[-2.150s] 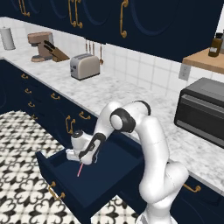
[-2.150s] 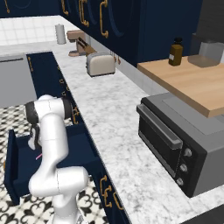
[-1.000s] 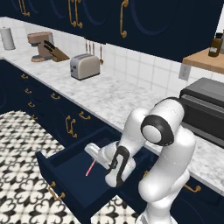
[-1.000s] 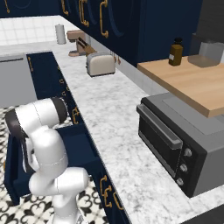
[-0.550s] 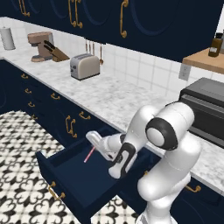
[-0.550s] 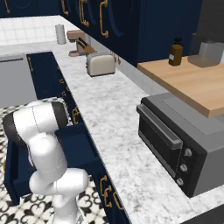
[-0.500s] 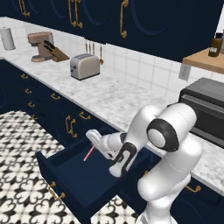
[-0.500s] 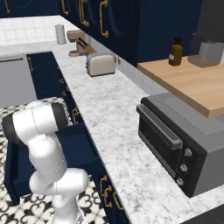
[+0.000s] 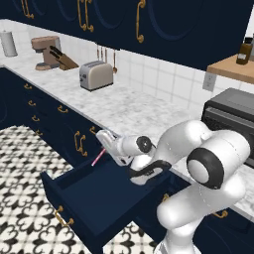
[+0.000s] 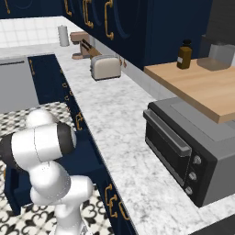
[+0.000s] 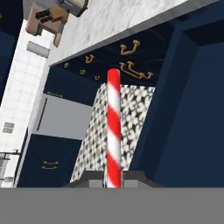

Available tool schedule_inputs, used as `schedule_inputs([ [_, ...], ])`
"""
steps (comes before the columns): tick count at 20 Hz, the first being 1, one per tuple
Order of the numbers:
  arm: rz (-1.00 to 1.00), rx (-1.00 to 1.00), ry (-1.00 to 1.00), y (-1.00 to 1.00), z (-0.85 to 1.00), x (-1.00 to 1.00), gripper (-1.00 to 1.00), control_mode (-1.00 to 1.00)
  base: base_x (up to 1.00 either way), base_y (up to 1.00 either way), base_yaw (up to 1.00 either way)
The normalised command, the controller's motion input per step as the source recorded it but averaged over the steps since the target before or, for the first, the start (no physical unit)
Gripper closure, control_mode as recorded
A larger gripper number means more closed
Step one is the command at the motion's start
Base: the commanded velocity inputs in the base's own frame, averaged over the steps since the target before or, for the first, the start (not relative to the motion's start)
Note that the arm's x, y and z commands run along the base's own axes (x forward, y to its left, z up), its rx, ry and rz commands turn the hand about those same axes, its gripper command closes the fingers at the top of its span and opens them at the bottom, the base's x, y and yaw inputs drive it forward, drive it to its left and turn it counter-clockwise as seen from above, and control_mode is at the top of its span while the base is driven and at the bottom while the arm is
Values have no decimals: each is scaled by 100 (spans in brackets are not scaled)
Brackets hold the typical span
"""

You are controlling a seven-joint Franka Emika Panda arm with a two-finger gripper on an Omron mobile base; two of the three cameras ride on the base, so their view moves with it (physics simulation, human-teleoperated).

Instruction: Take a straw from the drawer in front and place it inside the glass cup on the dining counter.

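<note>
The drawer (image 9: 94, 193) stands pulled open below the marble worktop, and its dark inside looks bare. My gripper (image 9: 105, 147) hangs over the drawer's back left corner, shut on the straw (image 9: 97, 158). The thin red-pink stick slants down and left from the fingers, clear of the drawer floor. In the hand view the striped straw (image 11: 113, 127) rises straight up from between the two fingertips of the gripper (image 11: 113, 180). The glass cup and the dining counter are out of view.
A toaster (image 9: 96, 75) and a coffee machine with a knife block (image 9: 49, 52) stand on the worktop (image 9: 134, 106) behind the drawer. A dark microwave (image 9: 233, 116) sits at the right. Navy cabinet fronts with brass handles (image 9: 78, 143) line the left. Patterned floor (image 9: 25, 163) lies beside the drawer.
The hand has risen out of the drawer with the straw, moving up towards the worktop edge. The elbow has swung right and lower. The drawer has not moved.
</note>
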Motion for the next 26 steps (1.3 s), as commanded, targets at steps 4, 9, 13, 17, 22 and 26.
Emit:
schedule_inputs([
  [4, 0, -1, -3, 0, 100, 9, 100, -100, 0, 0, 0],
  [9, 0, -11, -13, 0, 100, 6, 100, -100, 0, 0, 0],
  [13, 0, -19, -26, 0, 100, 5, 100, -100, 0, 0, 0],
  [17, 0, -33, -41, 0, 100, 0, 100, -100, 0, 0, 0],
  [22, 4, -47, -50, -28, 34, -41, 100, -100, 0, 0, 0],
  [26, 12, -34, -24, -63, 4, -79, 100, -100, 0, 0, 0],
])
